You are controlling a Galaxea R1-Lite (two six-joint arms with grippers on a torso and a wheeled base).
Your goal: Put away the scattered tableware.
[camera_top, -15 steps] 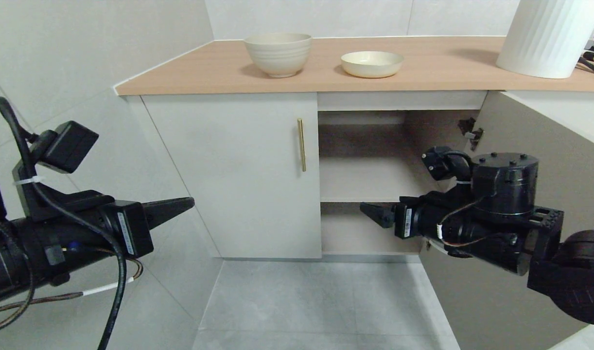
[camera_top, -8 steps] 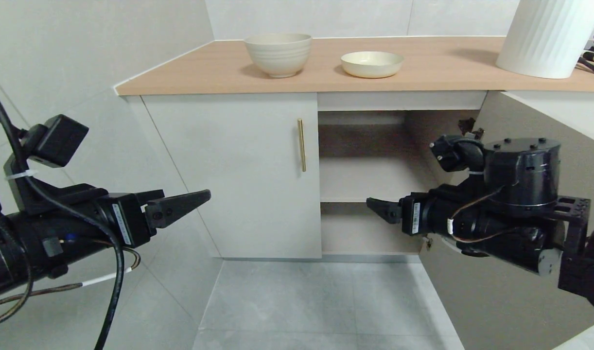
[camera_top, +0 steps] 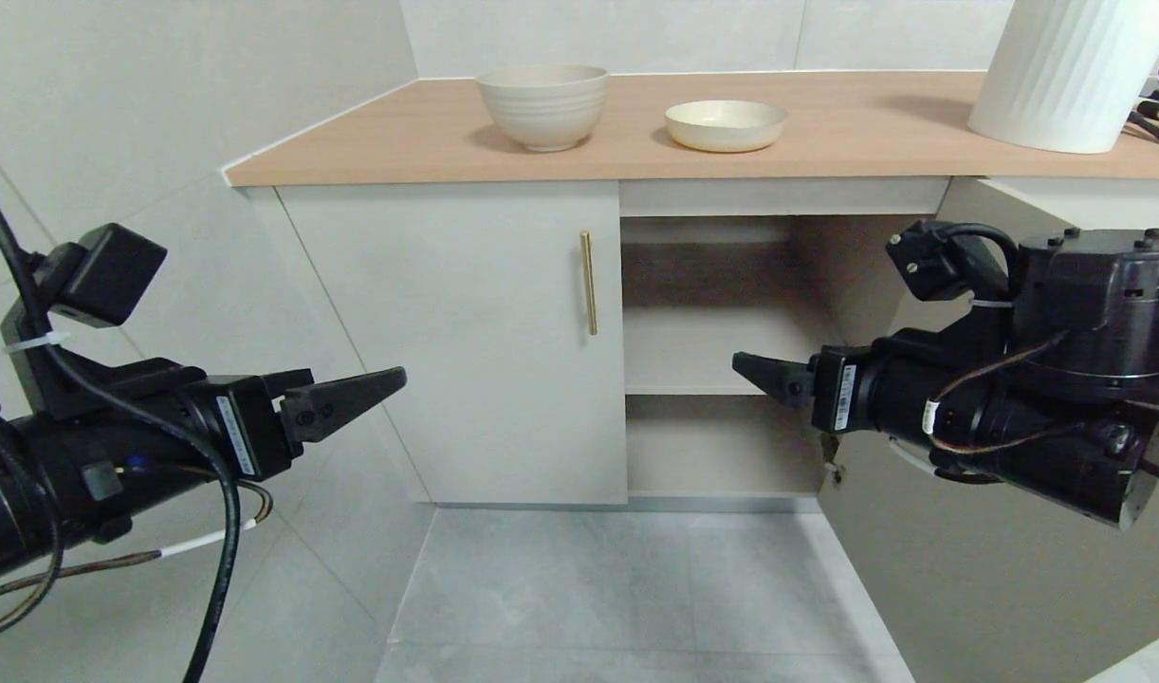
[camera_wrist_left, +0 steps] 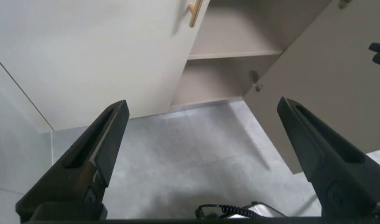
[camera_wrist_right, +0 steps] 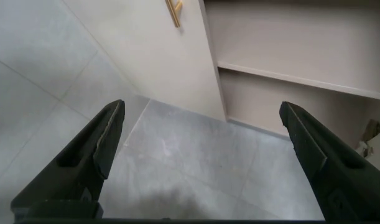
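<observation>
Bowl (camera_top: 542,104) and dish (camera_top: 726,124) stand apart on the table (camera_top: 399,142); likely ceramic (rigid, smooth, breakable), best pinched at the rim. Left hand (camera_top: 382,387) and right hand (camera_top: 755,370) spread wide, empty, below by the cupboard (camera_top: 466,341).

Countertop (camera_top: 399,142) matt wood grain; ribbed bowl (camera_top: 542,106), shallow dish (camera_top: 726,124) smooth glazed ceramic; door handle (camera_top: 589,283) brushed brass.

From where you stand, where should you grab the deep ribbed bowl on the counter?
Probably its rim, from above on the near side: the bowl stands upright with its mouth open, so the jaws can straddle the wall. The shallow dish sits apart, leaving room.
</observation>
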